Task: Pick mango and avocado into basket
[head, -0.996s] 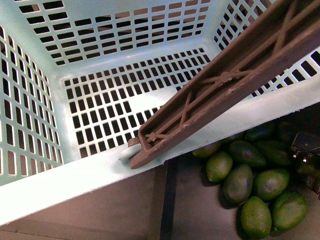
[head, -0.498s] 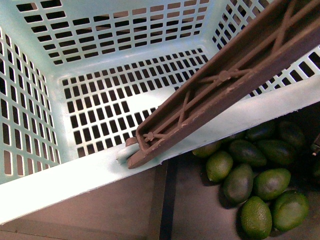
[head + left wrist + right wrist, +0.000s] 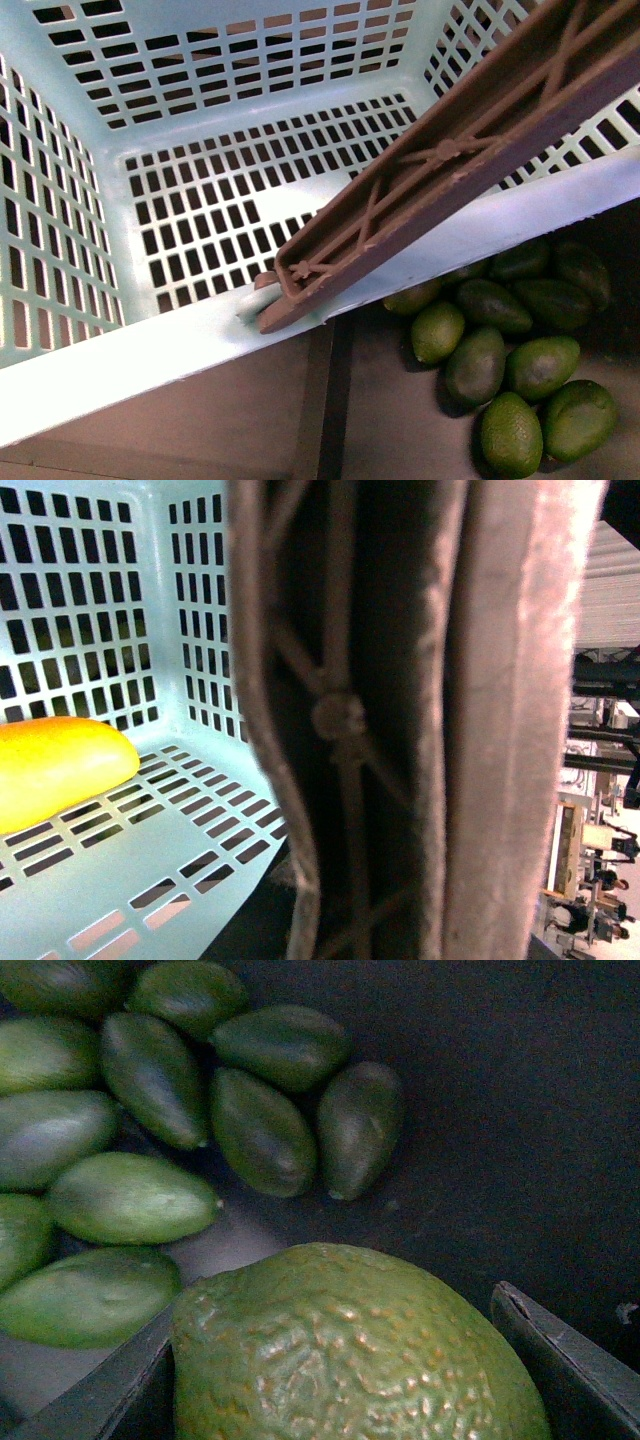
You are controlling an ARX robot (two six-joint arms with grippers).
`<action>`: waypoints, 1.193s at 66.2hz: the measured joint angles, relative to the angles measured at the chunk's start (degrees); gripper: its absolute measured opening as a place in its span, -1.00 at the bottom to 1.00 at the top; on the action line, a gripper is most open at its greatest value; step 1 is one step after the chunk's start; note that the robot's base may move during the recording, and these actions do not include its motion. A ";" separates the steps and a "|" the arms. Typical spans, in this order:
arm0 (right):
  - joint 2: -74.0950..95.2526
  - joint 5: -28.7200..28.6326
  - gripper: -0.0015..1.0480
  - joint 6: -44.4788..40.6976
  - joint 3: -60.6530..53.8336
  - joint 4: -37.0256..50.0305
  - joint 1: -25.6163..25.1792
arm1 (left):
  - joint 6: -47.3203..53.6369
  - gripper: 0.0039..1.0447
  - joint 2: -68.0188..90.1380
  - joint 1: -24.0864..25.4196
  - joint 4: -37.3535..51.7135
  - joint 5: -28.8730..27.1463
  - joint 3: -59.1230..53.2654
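With the mango (image 3: 55, 765) already in the basket (image 3: 150, 355) and the right gripper (image 3: 345, 1380) clamped on an avocado (image 3: 350, 1350) above the pile (image 3: 510, 340), lift clear of the handle (image 3: 450, 165) before dropping; left fingers unseen, can't tell.

A dull dark-brown desk (image 3: 200, 420) fills the front view from 6 to 8 o'clock. A darker divider (image 3: 322, 400) splits it near 6 o'clock. The left wrist view shows distant background only at its right edge: blurred workshop clutter (image 3: 600, 870) and a grey slatted panel (image 3: 612, 590).
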 joint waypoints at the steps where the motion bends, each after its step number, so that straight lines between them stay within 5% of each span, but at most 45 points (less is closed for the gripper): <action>1: -1.86 -0.85 0.43 0.24 -1.14 -0.76 -0.42 | 0.04 -0.73 0.00 0.00 0.00 -0.02 0.00; 21: -25.38 -10.78 0.43 7.04 -8.28 -7.69 -2.95 | 0.00 -0.73 0.00 0.00 0.00 0.24 0.00; 40: -42.75 -16.11 0.43 28.72 -8.85 0.20 2.19 | -0.02 -0.73 0.00 0.00 0.00 0.24 0.00; 56: -48.39 -7.54 0.43 48.30 -9.29 12.15 18.32 | 0.04 -0.73 0.00 0.02 0.00 0.09 0.00; 67: -45.83 2.56 0.43 56.30 -9.05 19.93 33.62 | -0.02 -0.73 0.00 0.00 0.00 0.31 0.00; 79: -38.75 10.12 0.43 59.58 -6.23 25.70 44.04 | 0.00 -0.73 0.00 0.00 0.00 0.22 0.00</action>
